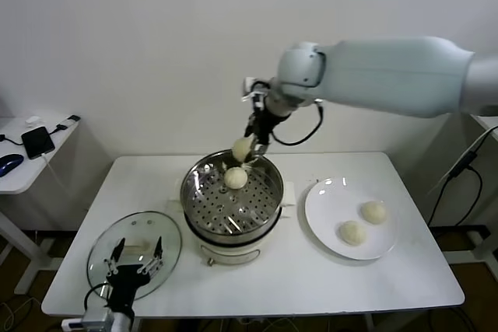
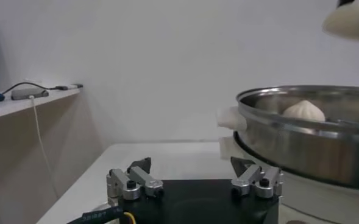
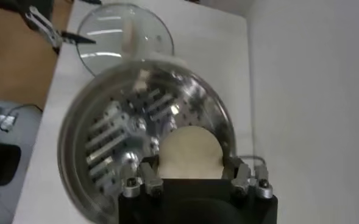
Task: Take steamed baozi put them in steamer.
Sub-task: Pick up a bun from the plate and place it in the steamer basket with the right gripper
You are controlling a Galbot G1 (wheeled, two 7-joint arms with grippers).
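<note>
Stainless steel fills the middle of the table: the steamer (image 1: 232, 200) sits on its white base, with one baozi (image 1: 236, 177) already resting on the perforated tray toward twelve o'clock. The right gripper (image 1: 250, 148) hangs just above the pot's far rim, its fingers clamped on a second baozi (image 3: 190, 153), which the right wrist view shows wedged between them over the tray. Two more buns (image 1: 363, 221) wait on the white plate (image 1: 323, 214) at the steamer's three o'clock. The left gripper (image 1: 134, 263) is parked at the near edge of the table, fingers spread apart, hovering over the glass lid (image 1: 152, 237) at the steamer's eight o'clock.

The held bun looks to be close to the rim and almost directly above the one already inside. Released here, it may land on that bun and roll, or clip the steel edge and tumble out behind the pot. Soft dough could also stick to a finger pad and drop late or off line. Shifting toward the tray's bare six o'clock side before letting go would likely avoid both.

No brand, label or readable writing shows on any object.
</note>
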